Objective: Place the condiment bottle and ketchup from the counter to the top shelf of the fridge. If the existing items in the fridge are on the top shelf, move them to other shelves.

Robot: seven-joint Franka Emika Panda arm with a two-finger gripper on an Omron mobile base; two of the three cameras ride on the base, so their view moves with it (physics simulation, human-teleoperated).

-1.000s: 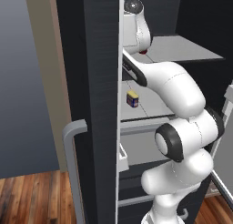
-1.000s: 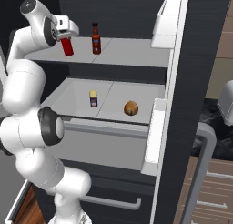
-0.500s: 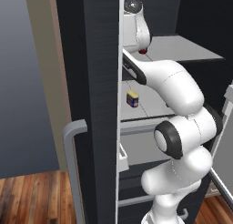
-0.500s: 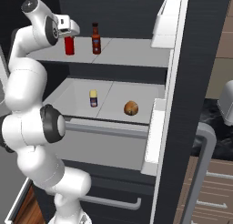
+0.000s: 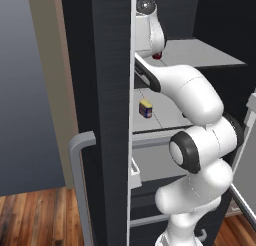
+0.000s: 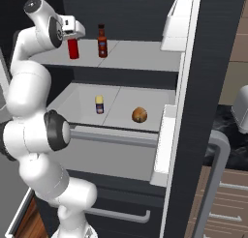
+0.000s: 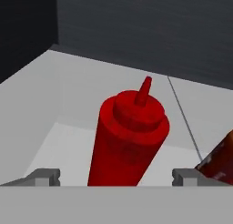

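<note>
The red ketchup [image 6: 73, 48] stands upright on the fridge's top shelf [image 6: 140, 58], near its left end. My gripper [image 6: 72, 38] hangs over it, open, with a fingertip on either side of the bottle and a gap to each. In the hand view the ketchup [image 7: 129, 141] rises between the fingertips [image 7: 45, 175]. The condiment bottle [image 6: 102, 41], red with a dark label, stands just to the right on the same shelf; its edge [image 7: 220, 161] shows in the hand view. In the left base view the condiment bottle peeks out below the hand.
On the middle shelf sit a small yellow-labelled jar [image 6: 99, 105] and a round brown item [image 6: 139, 114]. The open fridge door [image 6: 186, 96] with its bins stands to the right. The other door [image 5: 100, 115] and its handle [image 5: 80, 155] block the left side.
The jaws have spread wide and let go of the ketchup, which stays upright on the top shelf. The arm has barely moved.
</note>
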